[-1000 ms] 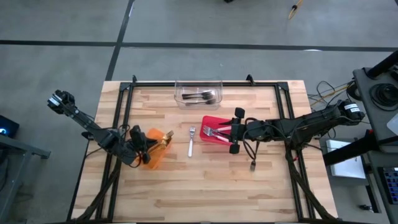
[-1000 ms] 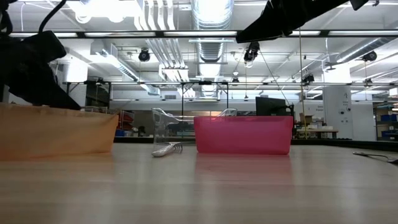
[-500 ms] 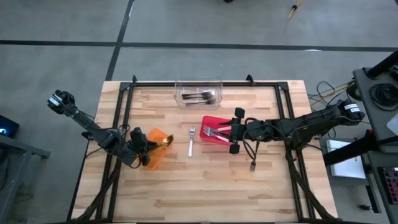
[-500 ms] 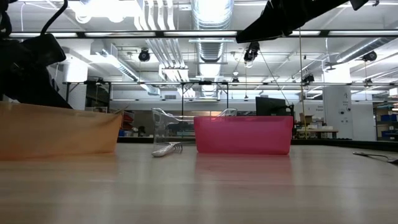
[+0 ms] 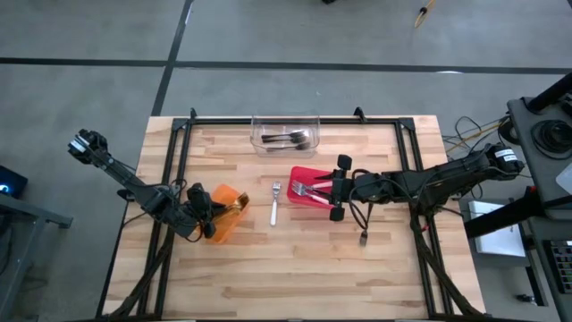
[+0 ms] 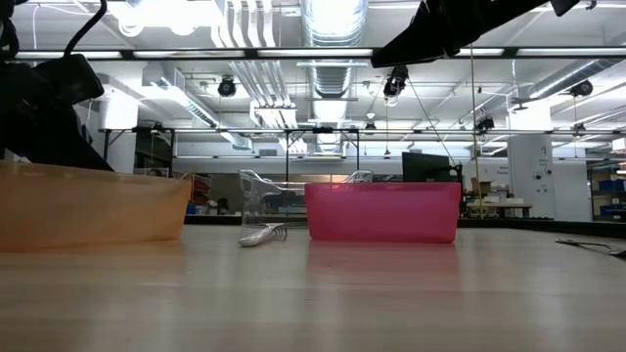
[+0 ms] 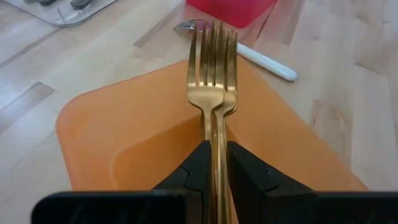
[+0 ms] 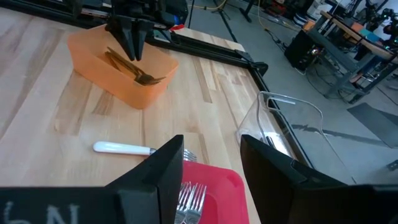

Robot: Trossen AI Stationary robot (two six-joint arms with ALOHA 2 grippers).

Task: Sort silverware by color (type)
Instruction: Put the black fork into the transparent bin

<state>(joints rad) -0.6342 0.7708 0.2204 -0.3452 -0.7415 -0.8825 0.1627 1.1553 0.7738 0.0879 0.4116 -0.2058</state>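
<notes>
My left end effector [image 7: 214, 163] grips gold metal forks [image 7: 213, 68] over the orange plastic bin [image 7: 124, 143] beneath; release next.

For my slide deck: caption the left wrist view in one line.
Left gripper holds gold forks over the orange bin; a white-handled fork lies beyond.

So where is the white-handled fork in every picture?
High view: white-handled fork on the table between the orange bin and red bin.
Low view: left of the red bin.
Left wrist view: beyond the orange bin.
Right wrist view: beside the red bin.
Shared landmark: the red bin.
</notes>
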